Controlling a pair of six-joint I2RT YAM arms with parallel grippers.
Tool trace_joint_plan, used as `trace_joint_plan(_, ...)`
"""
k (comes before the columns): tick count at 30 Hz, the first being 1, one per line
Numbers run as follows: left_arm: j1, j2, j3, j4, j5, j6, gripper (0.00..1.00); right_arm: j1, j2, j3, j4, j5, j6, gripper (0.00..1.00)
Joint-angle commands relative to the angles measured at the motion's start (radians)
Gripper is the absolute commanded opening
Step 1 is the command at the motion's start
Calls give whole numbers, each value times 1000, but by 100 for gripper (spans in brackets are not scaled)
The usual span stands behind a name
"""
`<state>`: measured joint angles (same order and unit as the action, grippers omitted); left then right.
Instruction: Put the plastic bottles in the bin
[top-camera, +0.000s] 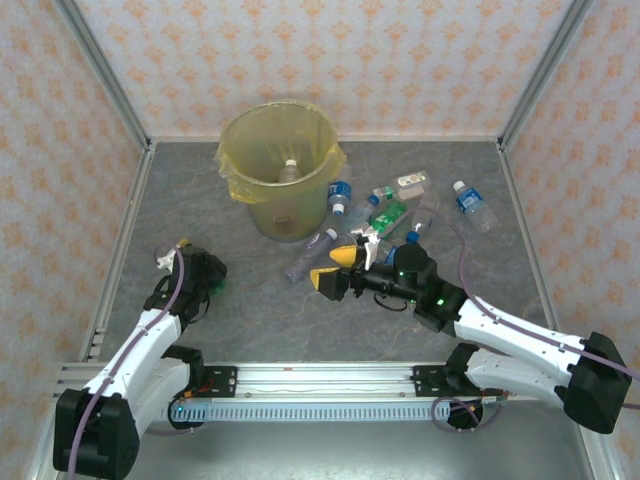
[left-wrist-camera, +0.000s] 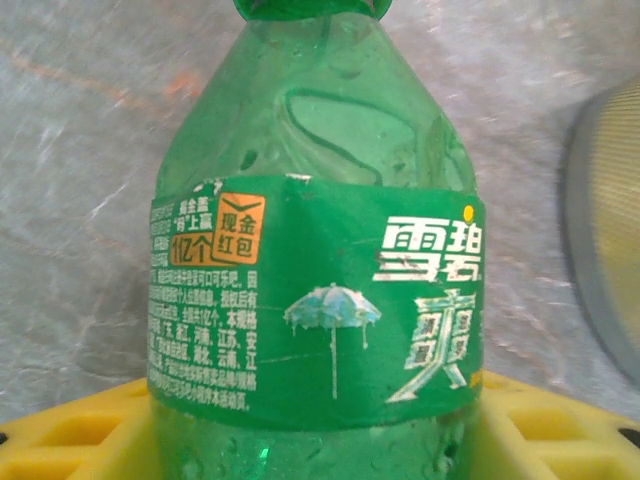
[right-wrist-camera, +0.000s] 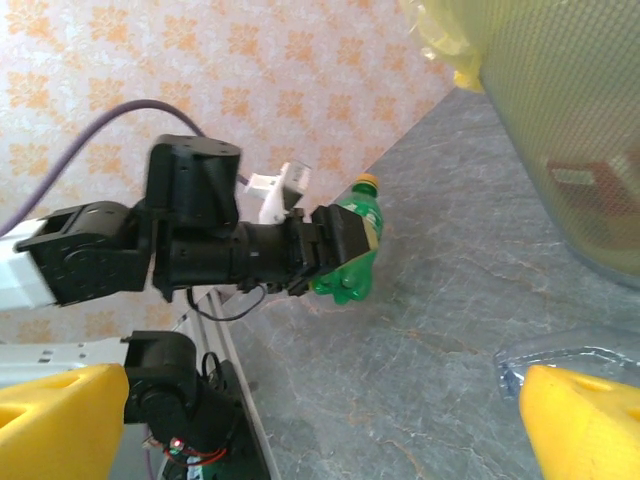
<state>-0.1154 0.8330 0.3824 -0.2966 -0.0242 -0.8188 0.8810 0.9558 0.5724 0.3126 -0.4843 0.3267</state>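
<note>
My left gripper (top-camera: 203, 275) is clamped on a green bottle (left-wrist-camera: 320, 200) at the table's left side, gripped round the body to carry to the bin (top-camera: 280, 165). My right gripper (top-camera: 335, 268) hangs wide open beside the loose bottles (top-camera: 385, 215). Grey marbled table (top-camera: 250, 320) — orange-patterned walls (top-camera: 330, 60).
</note>
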Motion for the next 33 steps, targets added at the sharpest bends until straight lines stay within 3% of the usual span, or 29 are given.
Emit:
trace_joint_plan(1,-70,-29,61,-67,-121,15,61,7,6,59,-21,111,32,100)
trace_joint_plan(5,-175,-45,97,-82,-192,31,61,7,26,105,-74,231,64,100)
trace_joint_plan(14,-504,-38,128,-20,-339,94,61,7,82,230,-174,208,33,100)
trace_joint_plan(27,-769,-91,82,68,-373,213,59,7,259,442,-303,96,15,82)
trace_joint_plan(33,-858,-96,69,108,-373,259,59,7,320,486,-326,47,24,78)
